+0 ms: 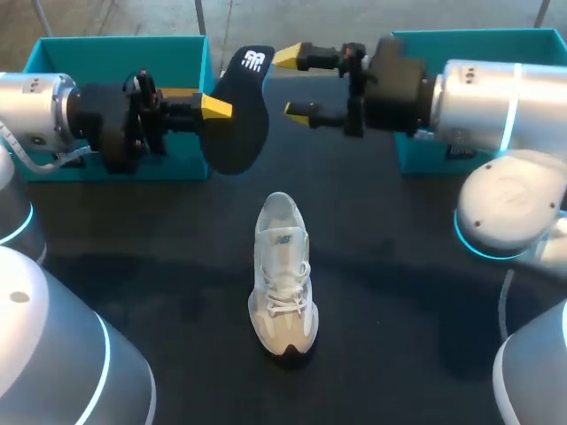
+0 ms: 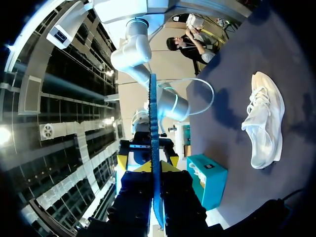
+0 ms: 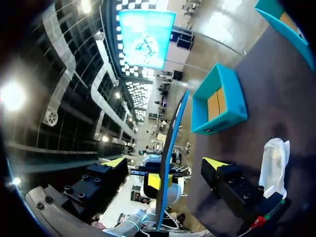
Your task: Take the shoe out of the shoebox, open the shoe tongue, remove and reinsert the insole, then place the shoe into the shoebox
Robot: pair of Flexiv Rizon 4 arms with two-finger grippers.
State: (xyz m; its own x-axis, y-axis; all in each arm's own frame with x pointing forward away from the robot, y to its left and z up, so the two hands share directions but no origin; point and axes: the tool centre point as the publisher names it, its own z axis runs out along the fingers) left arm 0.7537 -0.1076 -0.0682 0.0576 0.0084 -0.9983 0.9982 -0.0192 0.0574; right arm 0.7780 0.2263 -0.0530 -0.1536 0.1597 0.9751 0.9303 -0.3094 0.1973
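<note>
My left gripper (image 1: 217,106) is shut on a black insole (image 1: 237,111) and holds it up on edge over the back of the table. In the left wrist view the insole (image 2: 153,143) shows edge-on as a thin blue strip between the gripper's (image 2: 154,169) yellow tips. My right gripper (image 1: 295,84) stands open beside the insole's far end. In the right wrist view the insole (image 3: 173,143) stands between the right gripper's (image 3: 164,163) spread fingers, with a gap on each side. The white shoe (image 1: 283,274) lies upright on the dark table, below both grippers.
A teal shoebox (image 1: 115,49) stands at the back left behind my left arm. A second teal box part (image 1: 412,159) sits at the back right under my right arm. The shoe (image 2: 264,121) (image 3: 274,160) is alone mid-table.
</note>
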